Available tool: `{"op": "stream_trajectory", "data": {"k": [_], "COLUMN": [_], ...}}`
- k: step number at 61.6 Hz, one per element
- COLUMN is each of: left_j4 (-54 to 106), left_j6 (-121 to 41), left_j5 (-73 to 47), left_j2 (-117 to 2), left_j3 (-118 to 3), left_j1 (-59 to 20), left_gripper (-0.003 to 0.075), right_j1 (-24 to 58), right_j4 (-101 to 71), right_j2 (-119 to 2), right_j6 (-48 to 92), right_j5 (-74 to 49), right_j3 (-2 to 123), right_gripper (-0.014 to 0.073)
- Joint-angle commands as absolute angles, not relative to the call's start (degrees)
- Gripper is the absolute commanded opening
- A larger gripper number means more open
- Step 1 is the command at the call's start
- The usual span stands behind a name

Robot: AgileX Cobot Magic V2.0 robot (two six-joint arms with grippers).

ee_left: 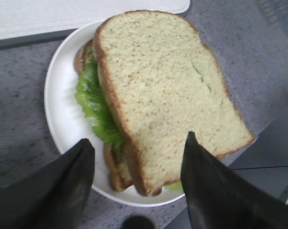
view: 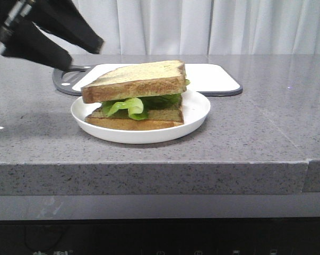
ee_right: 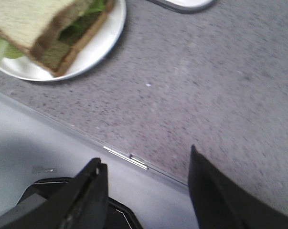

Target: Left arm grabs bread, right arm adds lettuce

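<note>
On the grey stone counter (view: 255, 122) a white plate (view: 199, 109) carries a stacked sandwich: a thinner bottom slice (view: 144, 119), the lettuce (view: 129, 106) lying on it with its frilly edge protruding at the front left, and the bread (view: 136, 81) resting on top, tilted so its right side sits higher. Behind the plate lies a white cutting board (view: 213, 77) with a dark rim. The left gripper (view: 80, 53) hangs above the counter to the upper left of the plate, clear of the food, its wedge fingers (ee_left: 62, 186) apart and holding nothing. The right gripper (ee_right: 146, 191) is over the counter's front edge, well apart from the plate, jaws apart and empty. The right arm does not appear in the front view.
</note>
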State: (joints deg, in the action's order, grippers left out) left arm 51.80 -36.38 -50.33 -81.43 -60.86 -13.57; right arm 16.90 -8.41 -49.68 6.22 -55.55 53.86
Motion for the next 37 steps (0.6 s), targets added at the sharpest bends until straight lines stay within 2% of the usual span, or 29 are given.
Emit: {"op": "stream_trajectory", "data": {"k": [1,17,37], "left_j4": [43.29,18.27,13.57], "left_j6": [-28.2,-9.2,-7.63], "left_j5": [-49.46,-49.08,-44.57], "left_j2": [-75.18,-61.04,-41.26], "left_j3": [-63.84,-60.29,-48.73], "left_j1": [-13.44,-13.44,-13.44], "left_gripper": [0.0406,0.0405,0.0405], "right_j1": [16.63,16.63,16.63], "right_j4": [-5.05,-2.46,-0.44], "right_j2": [-47.0,-40.22,-35.36], "right_j6": [0.52,-4.85,-4.67], "right_j5": [-54.31,-54.61,-54.36], "right_j3": [55.55,52.97,50.32], "right_gripper": [0.0405,0.0405,0.0405]}}
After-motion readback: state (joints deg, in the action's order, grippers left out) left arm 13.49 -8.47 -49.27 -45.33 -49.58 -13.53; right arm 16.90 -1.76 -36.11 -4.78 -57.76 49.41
